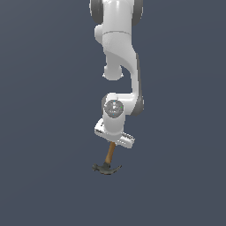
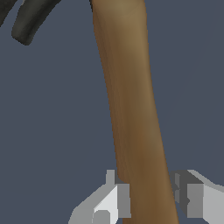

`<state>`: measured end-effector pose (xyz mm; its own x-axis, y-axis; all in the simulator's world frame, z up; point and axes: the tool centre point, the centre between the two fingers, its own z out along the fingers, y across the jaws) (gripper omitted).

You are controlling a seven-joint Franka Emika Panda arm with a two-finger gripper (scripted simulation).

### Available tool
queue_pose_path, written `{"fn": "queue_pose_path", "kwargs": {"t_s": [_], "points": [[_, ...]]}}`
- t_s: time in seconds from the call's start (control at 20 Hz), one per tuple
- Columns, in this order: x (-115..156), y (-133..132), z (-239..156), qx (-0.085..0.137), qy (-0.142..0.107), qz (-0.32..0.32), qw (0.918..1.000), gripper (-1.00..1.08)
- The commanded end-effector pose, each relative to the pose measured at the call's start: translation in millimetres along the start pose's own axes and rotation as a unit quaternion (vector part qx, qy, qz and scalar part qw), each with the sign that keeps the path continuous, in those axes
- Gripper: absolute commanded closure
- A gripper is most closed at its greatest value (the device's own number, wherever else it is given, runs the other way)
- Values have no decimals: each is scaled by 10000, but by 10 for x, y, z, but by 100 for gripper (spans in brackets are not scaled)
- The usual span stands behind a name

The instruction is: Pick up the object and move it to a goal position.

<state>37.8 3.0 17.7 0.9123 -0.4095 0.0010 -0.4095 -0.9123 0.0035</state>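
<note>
Grasp done: fingers (image 2: 120, 201) closed on the hammer (image 1: 108, 160) handle, head hanging below the gripper (image 1: 114, 140); carry to goal remains, goal not visible.

A bare simulated workspace: a white robot arm (image 1: 118, 66) hangs against a flat, featureless slate-blue ground (image 1: 44, 132), with smooth rendered surfaces and no furnishings of any real room.

The exterior view faces the arm (image 1: 118, 66) from some way off, looking down on it, the hammer (image 1: 108, 161) low in its centre. The wrist view sits very near that hammer's handle (image 2: 131, 113), looking along it between the fingers (image 2: 114, 202); both views share the handle and dark head (image 2: 30, 19).
</note>
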Motion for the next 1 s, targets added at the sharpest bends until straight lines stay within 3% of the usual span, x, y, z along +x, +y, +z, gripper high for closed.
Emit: {"fn": "queue_pose_path", "kwargs": {"t_s": [0.0,0.5,0.95], "points": [[-24,-61,10,18,-5,-40,10000,108],[-44,-3,-42,7,4,-8,10000,108],[-284,65,-287,9,2,-13,10000,108]]}}
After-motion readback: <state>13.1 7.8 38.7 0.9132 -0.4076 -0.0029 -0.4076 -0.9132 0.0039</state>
